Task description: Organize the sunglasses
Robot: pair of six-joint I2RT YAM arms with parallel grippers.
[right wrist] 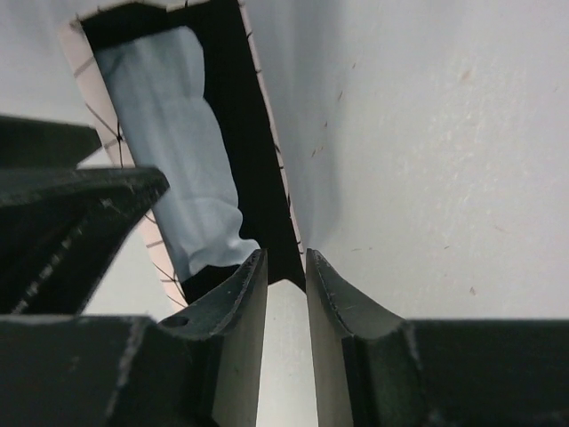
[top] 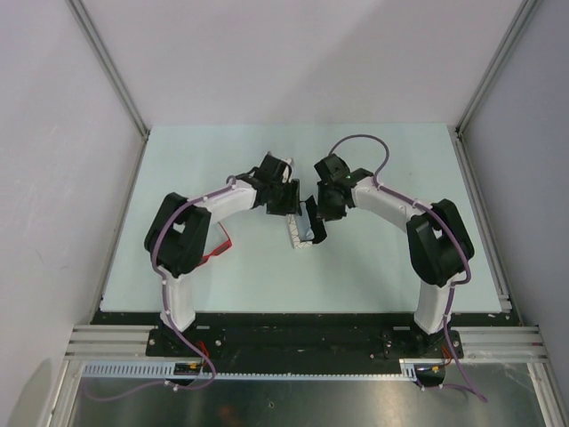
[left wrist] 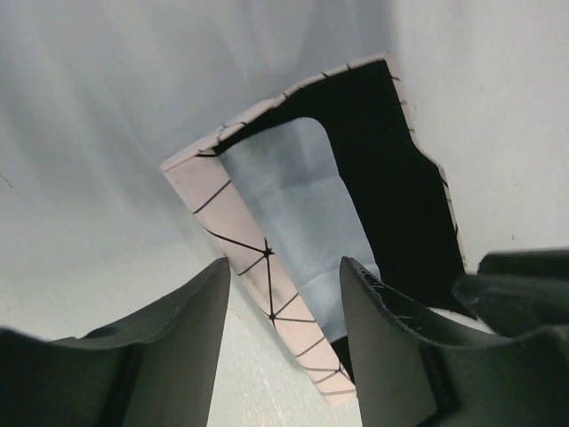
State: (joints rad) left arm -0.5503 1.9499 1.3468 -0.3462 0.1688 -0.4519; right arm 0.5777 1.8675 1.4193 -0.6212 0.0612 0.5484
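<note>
The red-framed sunglasses (top: 219, 248) lie on the table by the left arm's elbow, partly hidden under it, and show in neither wrist view. The white line-patterned case (top: 300, 234) stands open at the table's middle, with a light-blue cloth (left wrist: 302, 213) lying in its black lining. My left gripper (left wrist: 284, 298) is open, its fingers on either side of the case's white wall (left wrist: 240, 231) without closing on it. My right gripper (right wrist: 286, 267) is partly open at the thin edge of the case (right wrist: 262, 178) beside the cloth (right wrist: 178, 133).
Both arms meet over the case at the middle of the pale table (top: 400, 267). The left gripper's finger (right wrist: 71, 209) shows dark at the left of the right wrist view. White walls and metal posts (top: 111, 71) enclose the table.
</note>
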